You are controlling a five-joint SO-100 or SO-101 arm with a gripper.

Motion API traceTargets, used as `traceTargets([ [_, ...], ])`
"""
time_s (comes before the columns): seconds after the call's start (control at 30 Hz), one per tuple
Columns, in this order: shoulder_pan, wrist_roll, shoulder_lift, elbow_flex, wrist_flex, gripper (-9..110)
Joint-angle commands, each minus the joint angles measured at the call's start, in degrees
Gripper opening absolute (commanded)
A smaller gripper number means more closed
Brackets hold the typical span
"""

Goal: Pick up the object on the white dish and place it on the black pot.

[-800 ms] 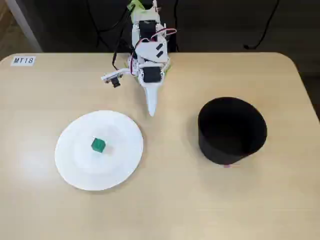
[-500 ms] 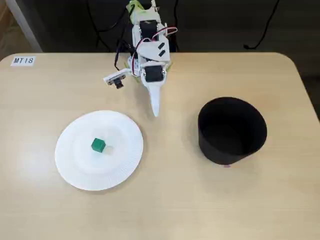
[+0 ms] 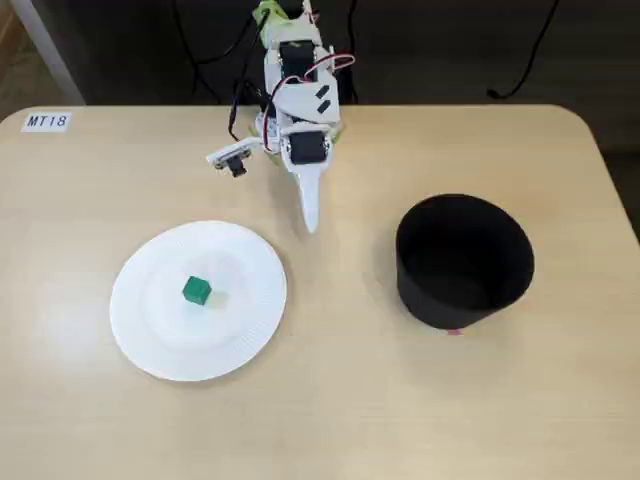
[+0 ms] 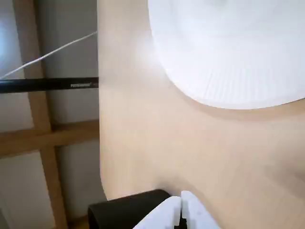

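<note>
A tiny green cube, the object (image 3: 196, 290), lies a little left of centre on the white dish (image 3: 245, 325) at the table's left in the fixed view. The black pot (image 3: 463, 262) stands at the right, open side up. My gripper (image 3: 310, 222) hangs above the table between them, behind the dish's far right edge, fingers shut to a point and holding nothing. In the wrist view the shut gripper (image 4: 181, 205) shows at the bottom edge, with the dish's ribbed rim (image 4: 238, 86) at the top and the pot (image 4: 124, 214) at the lower left; the object is out of that view.
The arm's base (image 3: 290, 60) stands at the table's back edge with cables behind it. A small camera (image 3: 230, 160) juts left from the wrist. A label (image 3: 46, 121) is stuck at the back left corner. The table's edge (image 4: 99, 119) runs down the wrist view.
The gripper has swung slightly to the right and a touch back from the dish; since half a second ago it has barely moved. Cube, dish and pot are unmoved.
</note>
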Motion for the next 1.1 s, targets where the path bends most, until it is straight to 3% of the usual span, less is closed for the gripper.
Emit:
traceTargets([
  [0.0,-1.05,-1.85,-11.87,-12.39,0.18,0],
  [0.2,-1.14,-2.02,-39.02,-38.23,5.36,0],
  [0.57,-2.2,-1.23,-70.84,-62.49,14.33,0],
  [1.07,-2.46,-1.14,-96.77,-81.12,21.45,0],
])
